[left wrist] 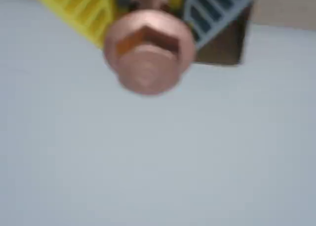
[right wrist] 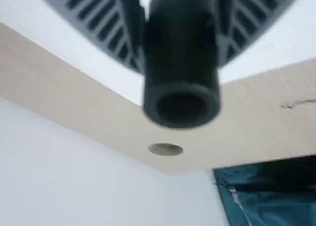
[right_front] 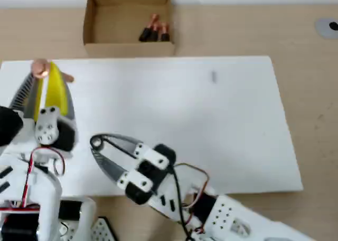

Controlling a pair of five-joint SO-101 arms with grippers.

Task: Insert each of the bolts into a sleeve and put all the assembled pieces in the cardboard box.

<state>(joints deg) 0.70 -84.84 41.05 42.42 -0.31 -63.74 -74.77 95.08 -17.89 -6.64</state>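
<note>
Bolt (left wrist: 148, 53), copper-coloured w/ a flanged hex head, sits clamped in the left gripper (right_front: 45, 69), pinched btw one yellow finger and one grey ribbed finger, w/ the head poking out past the tips. In the high view this pair is at the back-left corner of the white sheet (right_front: 211, 125), close to the cardboard box (right_front: 90, 25).

Nearer the front, the right gripper (right_front: 96, 142) is closed around a black sleeve (right wrist: 181, 63), w/ a grey finger on either side of it (the bore end is open and faces out from the tips). That gripper is over the sheet's front-left area, close to the front edge, tips pointing toward the left arm. Bolt and sleeve are apart, not touching.

The cardboard box stands on the wooden table (right_front: 311, 93) just behind the sheet, top open. A few assembled pieces (right_front: 154, 31) lie close together on its floor, toward the right wall, copper and black parts both visible. A small grey disc (right_front: 327, 26) is set in the tabletop at the far right.
</note>
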